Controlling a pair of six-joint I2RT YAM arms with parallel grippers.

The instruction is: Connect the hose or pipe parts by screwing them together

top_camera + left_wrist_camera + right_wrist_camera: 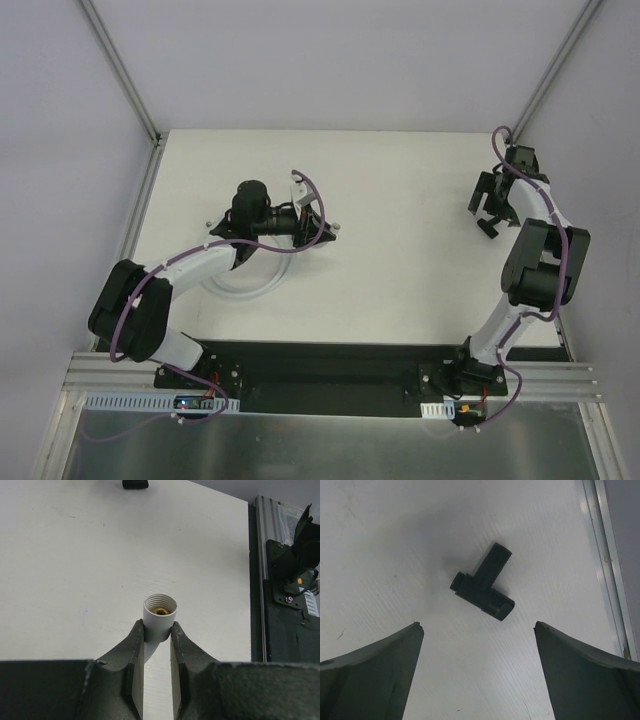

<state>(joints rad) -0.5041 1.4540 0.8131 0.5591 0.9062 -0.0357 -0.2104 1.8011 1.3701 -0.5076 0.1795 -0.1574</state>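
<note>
Right wrist view: the right gripper (477,625), jaws spread wide, hangs over the black T-piece (482,592) lying on the table (395,555) just ahead, its bar slanting across the gap. Well apart, the left gripper (156,625) pinches the threaded white hose end (160,611).

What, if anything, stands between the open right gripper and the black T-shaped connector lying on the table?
Nothing visible does. In the right wrist view the black T-shaped connector lies by itself on the white table, just ahead of the right gripper, whose jaws stand wide open with only table surface between them and it.
</note>
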